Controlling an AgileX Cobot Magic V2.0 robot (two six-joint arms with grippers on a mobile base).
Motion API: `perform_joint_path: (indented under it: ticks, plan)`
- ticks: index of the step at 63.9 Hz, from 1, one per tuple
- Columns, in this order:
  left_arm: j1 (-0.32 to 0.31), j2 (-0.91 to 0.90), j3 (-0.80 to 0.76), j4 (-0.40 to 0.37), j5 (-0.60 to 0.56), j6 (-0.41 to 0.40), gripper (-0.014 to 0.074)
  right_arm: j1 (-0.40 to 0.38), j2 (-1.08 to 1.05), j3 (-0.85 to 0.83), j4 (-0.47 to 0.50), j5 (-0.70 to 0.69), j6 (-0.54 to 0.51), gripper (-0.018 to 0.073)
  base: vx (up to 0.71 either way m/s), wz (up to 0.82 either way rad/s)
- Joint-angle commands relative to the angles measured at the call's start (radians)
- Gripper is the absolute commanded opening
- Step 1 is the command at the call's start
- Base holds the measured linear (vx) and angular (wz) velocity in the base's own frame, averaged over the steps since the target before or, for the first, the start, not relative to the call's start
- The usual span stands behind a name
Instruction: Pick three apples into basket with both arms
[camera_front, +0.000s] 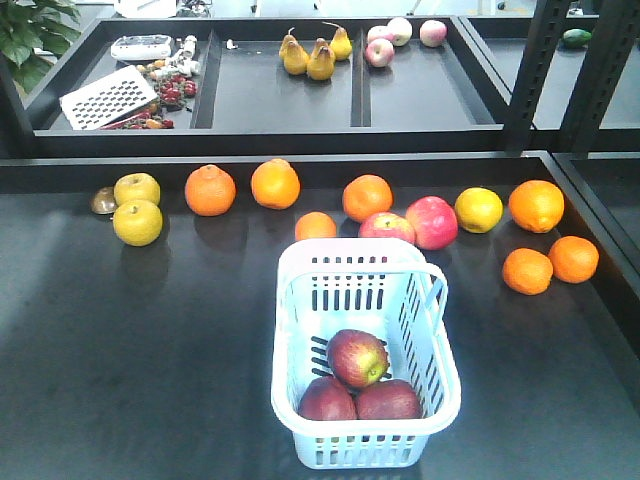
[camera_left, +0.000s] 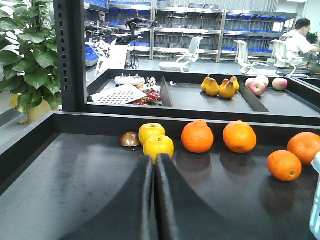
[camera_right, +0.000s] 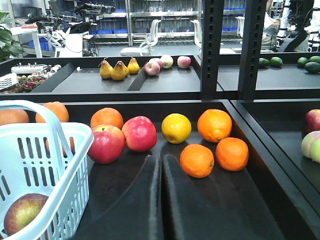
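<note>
Three dark maroon apples (camera_front: 358, 357) lie inside the pale blue basket (camera_front: 440, 385) at the front of the table, one resting on top of the other two. One apple (camera_right: 25, 214) shows through the basket (camera_right: 75, 150) at the lower left of the right wrist view. My left gripper (camera_left: 154, 161) is shut with nothing in it, pointing toward two yellow fruits (camera_left: 158, 146). Shut and empty as well, my right gripper (camera_right: 160, 159) sits just right of the basket. Neither arm appears in the front view.
Oranges (camera_front: 210, 190), two pink-red apples (camera_front: 430, 221) and a yellow fruit (camera_front: 478, 209) line the table behind the basket. More oranges (camera_front: 527, 270) lie at the right. The rear tray holds pears (camera_front: 308, 57), apples (camera_front: 388, 40) and a grater (camera_front: 108, 97). Black uprights (camera_front: 575, 70) stand at the right.
</note>
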Motion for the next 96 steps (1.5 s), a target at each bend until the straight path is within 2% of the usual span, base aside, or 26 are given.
perform_joint_path:
  ticks: [1,96]
  plan:
    - [0.000,-0.016,0.009,-0.001,-0.069,-0.008,-0.0006,-0.003,-0.014,0.013,-0.011,-0.078,-0.008,-0.0004,0.00,0.00]
    - [0.000,-0.016,0.009,-0.001,-0.069,-0.008,-0.0006,-0.003,-0.014,0.013,-0.011,-0.078,-0.008,-0.0004,0.00,0.00]
